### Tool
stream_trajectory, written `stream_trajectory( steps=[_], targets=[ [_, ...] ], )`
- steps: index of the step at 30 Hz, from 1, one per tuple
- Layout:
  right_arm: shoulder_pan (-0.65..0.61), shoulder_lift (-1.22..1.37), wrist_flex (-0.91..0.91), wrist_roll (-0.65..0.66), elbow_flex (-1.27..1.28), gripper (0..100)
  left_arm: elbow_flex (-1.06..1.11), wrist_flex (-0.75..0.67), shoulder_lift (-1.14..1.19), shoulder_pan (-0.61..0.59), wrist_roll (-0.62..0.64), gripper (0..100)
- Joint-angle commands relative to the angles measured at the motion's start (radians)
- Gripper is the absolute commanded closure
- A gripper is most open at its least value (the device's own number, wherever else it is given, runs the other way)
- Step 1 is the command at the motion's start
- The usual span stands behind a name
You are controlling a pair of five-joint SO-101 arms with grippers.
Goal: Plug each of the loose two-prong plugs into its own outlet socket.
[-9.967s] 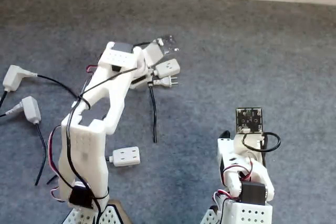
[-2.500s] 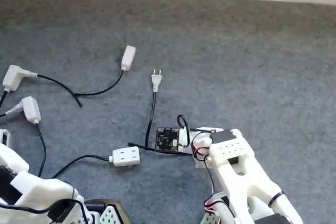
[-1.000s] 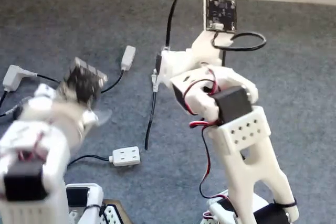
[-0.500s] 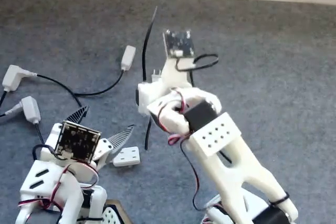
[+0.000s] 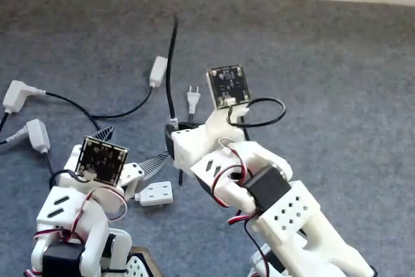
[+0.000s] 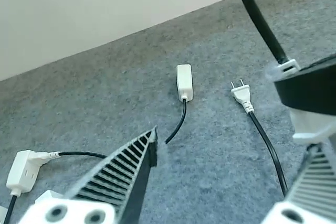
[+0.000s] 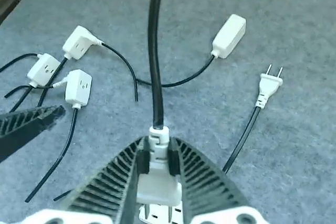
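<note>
Both of my arms are white printed plastic, blocky and flat-sided. In the high view the left arm (image 5: 71, 218) shows at the lower left and the right arm (image 5: 259, 186) at the lower middle. Each carries a bare black circuit board (image 5: 102, 160) at the wrist, dotted with small components. A thin black cable (image 5: 269, 111) loops off the right one. Red, black and white wires (image 5: 227, 168) run along the links to black servo blocks (image 5: 267, 189). The right arm's bracket (image 5: 290, 213) has rows of round holes. The left jaws and right jaws are dark grey, ribbed and tapered, on white bases.
</note>
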Motion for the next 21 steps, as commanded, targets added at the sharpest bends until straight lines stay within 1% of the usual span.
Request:
stream_trajectory(
  steps=[1,4,9,12,14,18,20,21],
  targets=[
    [-0.024,0.038,-0.001,0.012,-0.019,99.4,0.005,-0.032,0.001,0.01,0.006,61],
    [-0.019,0.073,-0.004,0.014,-0.033,99.4,0.005,-0.028,-0.001,0.012,0.008,61],
    [0.027,0.116,-0.064,0.014,-0.027,99.4,-0.044,-0.006,-0.001,0.019,0.011,61],
    [0.03,0.12,-0.065,0.014,-0.027,99.4,-0.051,0.018,-0.001,0.071,0.02,61],
    [0.03,0.122,-0.065,0.014,-0.03,99.4,-0.047,0.017,0.002,0.097,0.021,61],
    [0.03,0.122,-0.059,0.009,-0.033,99.4,-0.041,0.017,0.002,0.102,0.018,61],
    [0.027,0.12,-0.042,0.008,-0.039,99.4,-0.001,0.014,0.002,0.102,0.017,61],
    [0.024,0.12,-0.025,0.008,-0.056,99.4,0.027,-0.011,0.002,0.102,0.015,61]
  ],
)
